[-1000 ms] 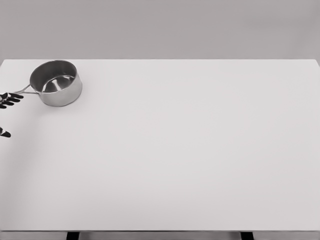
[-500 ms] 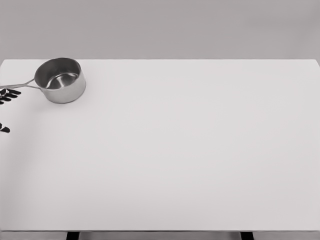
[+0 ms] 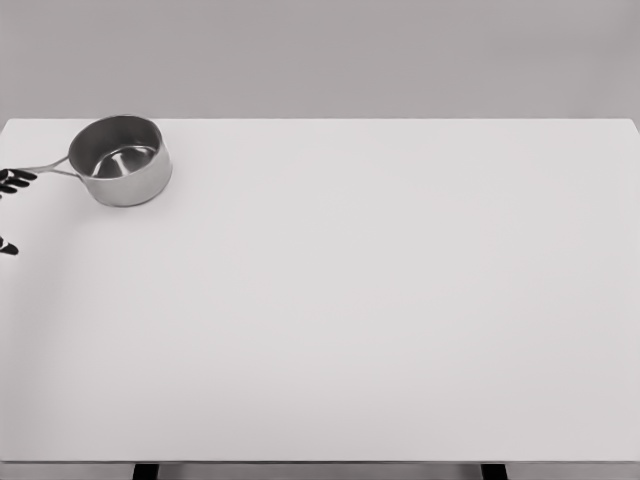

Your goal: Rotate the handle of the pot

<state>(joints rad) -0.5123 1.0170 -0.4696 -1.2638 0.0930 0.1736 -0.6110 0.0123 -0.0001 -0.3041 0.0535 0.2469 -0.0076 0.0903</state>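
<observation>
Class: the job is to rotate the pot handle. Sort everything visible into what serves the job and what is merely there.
Serves the job:
round silver metal pot
its thin metal handle
black fingertips

Merely there:
white rectangular table

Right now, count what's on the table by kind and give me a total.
Steel pot: 1
Robot hand, only dark fingertips showing at the table's left edge: 1
White table: bears both
Total: 2

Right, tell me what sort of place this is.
Probably a bare simulated test bench, not a kitchen: a plain white table, a blank grey wall, and one steel pot near dark fingertips.
</observation>
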